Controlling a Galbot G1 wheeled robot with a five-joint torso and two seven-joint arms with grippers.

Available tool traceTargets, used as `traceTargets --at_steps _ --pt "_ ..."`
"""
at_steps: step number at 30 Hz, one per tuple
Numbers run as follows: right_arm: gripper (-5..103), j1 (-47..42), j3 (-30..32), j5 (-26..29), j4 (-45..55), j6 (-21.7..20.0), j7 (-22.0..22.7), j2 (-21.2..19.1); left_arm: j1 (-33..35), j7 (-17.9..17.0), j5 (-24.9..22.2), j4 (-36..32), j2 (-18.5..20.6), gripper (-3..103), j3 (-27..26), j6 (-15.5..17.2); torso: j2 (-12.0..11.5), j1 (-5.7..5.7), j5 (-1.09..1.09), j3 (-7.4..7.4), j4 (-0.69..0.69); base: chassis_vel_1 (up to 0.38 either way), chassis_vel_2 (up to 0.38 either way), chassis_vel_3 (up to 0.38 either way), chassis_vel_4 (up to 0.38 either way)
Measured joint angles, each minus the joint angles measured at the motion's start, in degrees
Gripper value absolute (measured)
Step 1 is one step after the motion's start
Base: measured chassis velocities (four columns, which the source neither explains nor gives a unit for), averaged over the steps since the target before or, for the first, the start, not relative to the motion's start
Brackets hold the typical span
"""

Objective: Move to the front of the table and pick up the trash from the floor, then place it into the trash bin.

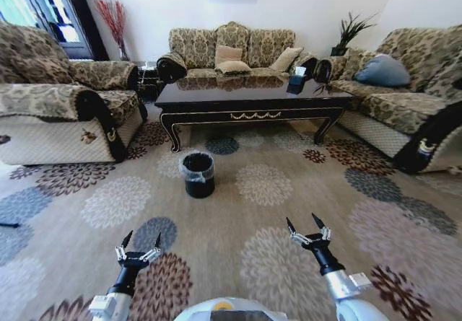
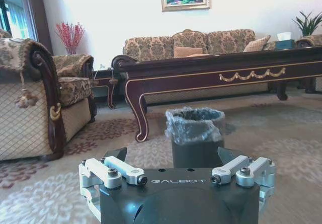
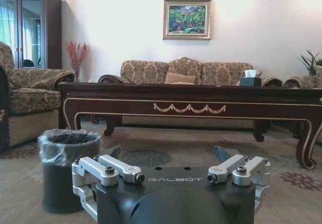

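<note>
Open carpet (image 1: 238, 242) lies ahead of both tools; the trash bin (image 1: 198, 174) stands at 11 o'clock, the table (image 1: 253, 104) spans 12, and sofas (image 1: 58, 112) flank 9 and 3.

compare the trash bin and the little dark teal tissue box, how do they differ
The trash bin stands on the carpet before the table; the tissue box sits on the tabletop. The bin is round, larger, with a clear liner; the box is squarish with white tissue. The bin is black; the box is dark teal.

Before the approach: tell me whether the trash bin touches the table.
Apart. The head view shows carpet between the trash bin and the table, the bin standing forward of its front left leg.
</note>
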Motion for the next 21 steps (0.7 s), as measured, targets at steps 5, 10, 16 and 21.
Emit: traceTargets --at_steps 5,10,16,21 --pt "100 0.0 0.0 0.0 0.0 0.0 0.0 0.0 0.0 0.0 0.0 0.01 0.0 100 0.0 0.0 0.0 0.0 -0.01 0.01 -0.01 0.352 -0.331 -0.36 0.34" --pt "100 0.0 0.0 0.0 -0.01 0.0 0.01 0.0 0.0 0.0 0.0 0.02 0.0 100 0.0 0.0 0.0 0.0 0.0 0.0 0.02 0.359 -0.344 -0.357 0.359" --pt "100 0.0 0.0 0.0 -0.02 0.0 0.01 0.0 0.0 -0.01 0.0 0.01 0.0 100 0.0 0.0 0.0 0.01 -0.02 0.01 -0.01 0.337 -0.362 -0.367 0.337" --pt "100 0.0 -0.01 0.0 -0.02 0.0 0.01 0.0 0.0 0.0 0.0 0.02 0.0 100 0.0 0.0 0.0 0.0 0.0 0.0 0.0 0.34 -0.337 -0.341 0.338"
